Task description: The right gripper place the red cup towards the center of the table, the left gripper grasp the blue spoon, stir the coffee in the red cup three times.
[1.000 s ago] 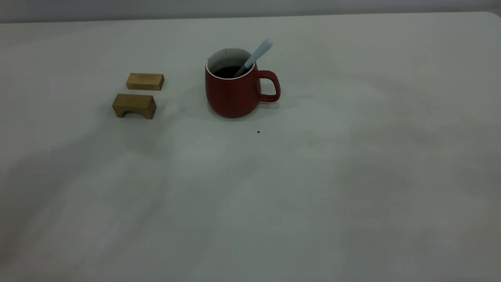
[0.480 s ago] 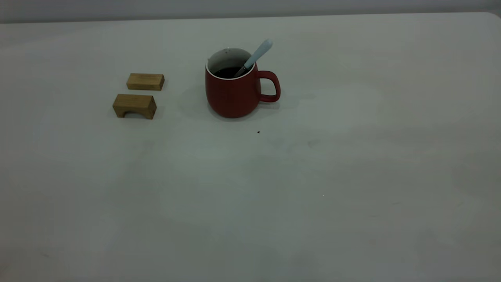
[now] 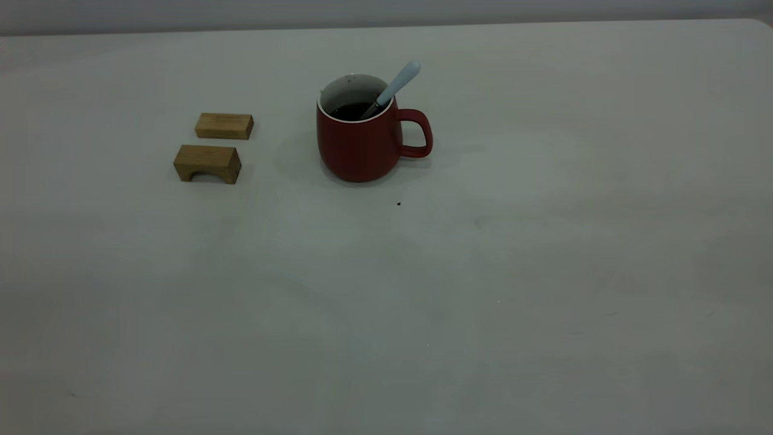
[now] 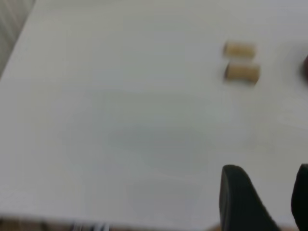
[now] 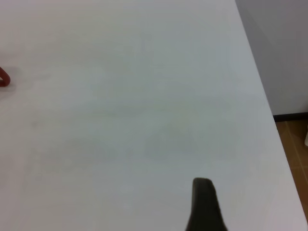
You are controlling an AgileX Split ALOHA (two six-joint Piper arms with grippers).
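The red cup (image 3: 360,140) stands upright on the table (image 3: 543,254), back of centre, its handle pointing right. Dark coffee (image 3: 353,111) fills it partway. The blue spoon (image 3: 398,81) leans in the cup, bowl in the coffee and pale handle sticking out over the rim toward the handle side. Neither arm shows in the exterior view. In the left wrist view my left gripper (image 4: 269,202) hangs open over bare table, far from the cup, holding nothing. My right gripper (image 5: 204,207) is over bare table near the right edge; a sliver of the cup handle (image 5: 3,77) shows far off.
Two small wooden blocks (image 3: 224,125) (image 3: 208,163) lie left of the cup, also visible as the blocks (image 4: 240,61) in the left wrist view. A tiny black speck (image 3: 398,203) sits in front of the cup. The table's right edge (image 5: 267,110) drops to a wooden floor.
The soft shadows over the near left and right of the table have faded away. Cup, spoon and blocks have not moved.
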